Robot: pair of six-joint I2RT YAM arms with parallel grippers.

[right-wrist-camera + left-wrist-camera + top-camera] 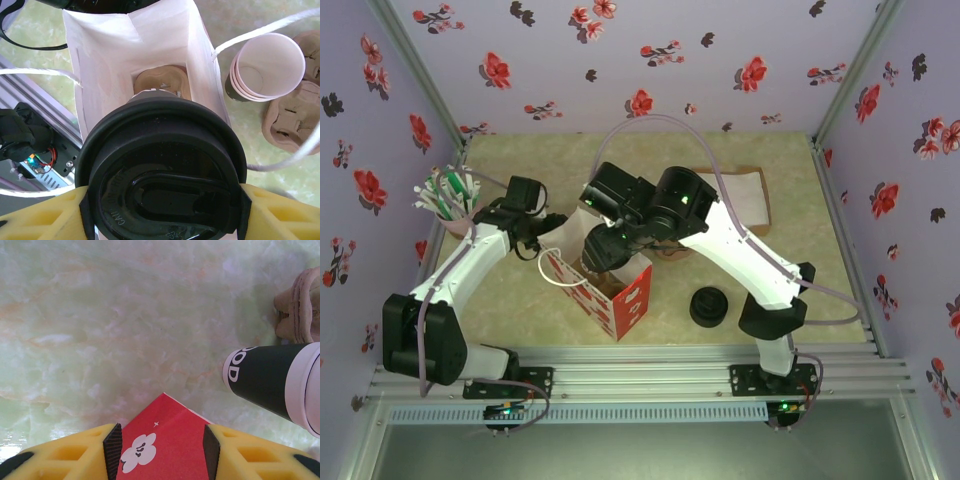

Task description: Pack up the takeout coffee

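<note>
One takeout coffee (162, 165) in right tool (162, 215), over bag (100, 65).

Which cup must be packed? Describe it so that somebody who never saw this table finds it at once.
Find the red bag standing open in the middle of the table. Over its mouth, the right claw holds the takeout coffee between yellow fingers. It is the one cup with a round black lid; the stack of cream cups beside the bag has open tops.
</note>
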